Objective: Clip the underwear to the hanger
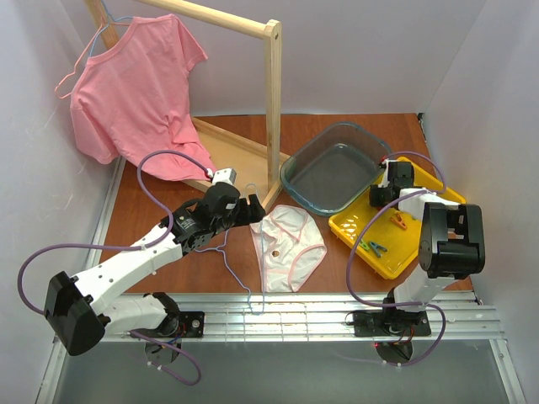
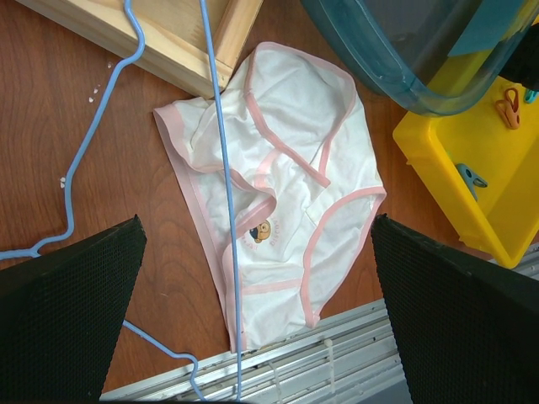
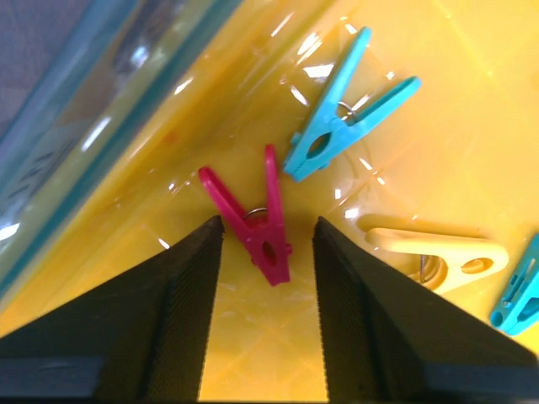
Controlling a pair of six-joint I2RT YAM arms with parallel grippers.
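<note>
The underwear (image 1: pixel 289 246) is lying flat on the bench (image 1: pixel 333 273) between the two arms, close to the near edge. The hanger (image 1: pixel 227 252) is lying beside it, and in the left wrist view one wire is crossing over the fabric's left part, running near to far. The left pincer (image 1: pixel 253 209) is hovering well above them, jaws spread wide and gripping nothing.

The right pincer (image 3: pixel 268 244) is reaching down into the yellow tray (image 3: pixel 438 126) on the right. Its jaws are narrow but not closed, straddling a pink peg (image 3: pixel 261 227) whose long axis is running along the gap between them. By my judgement the coming grasp is depending on that alignment, so the right arm is the one placed to fetch the peg. A blue peg (image 3: pixel 345 118) and a yellow peg (image 3: pixel 438 252) are lying just beside it in the same tray. A see-through tub (image 1: pixel 295 172) is sitting at the tray's far left.
</note>
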